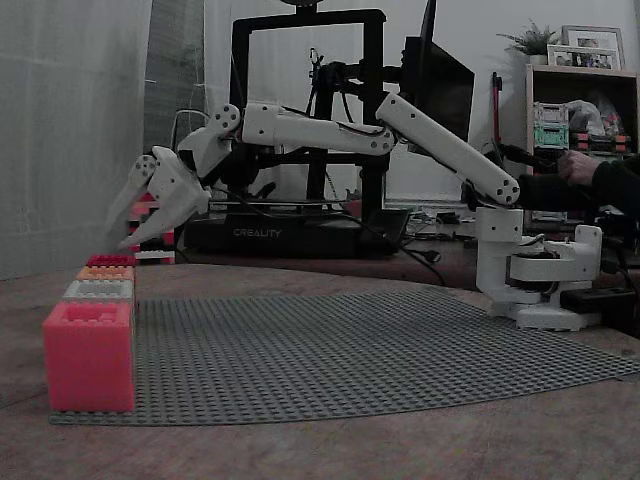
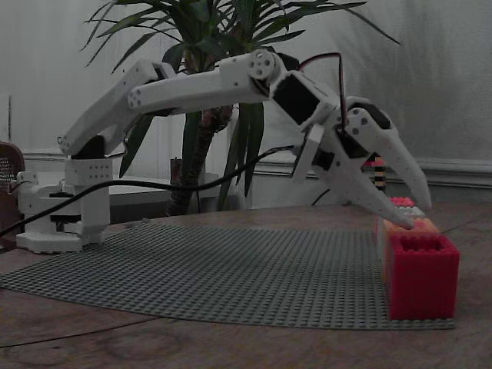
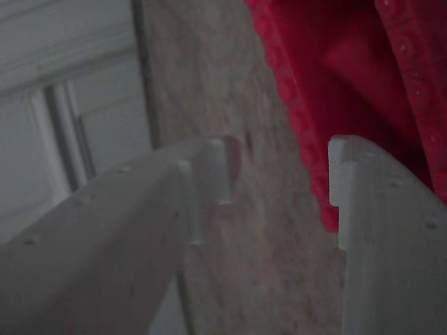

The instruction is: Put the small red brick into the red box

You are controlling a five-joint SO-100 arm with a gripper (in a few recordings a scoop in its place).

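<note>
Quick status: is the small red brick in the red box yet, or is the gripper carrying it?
Possibly done: the white two-finger gripper is open with nothing between its fingers, poised just above the deep crimson studded toy-brick box at the end of the row. In hand: nothing. I can't make out the small red brick; the box's dim interior may hide it. Left: confirm the drop, then retract.
</note>
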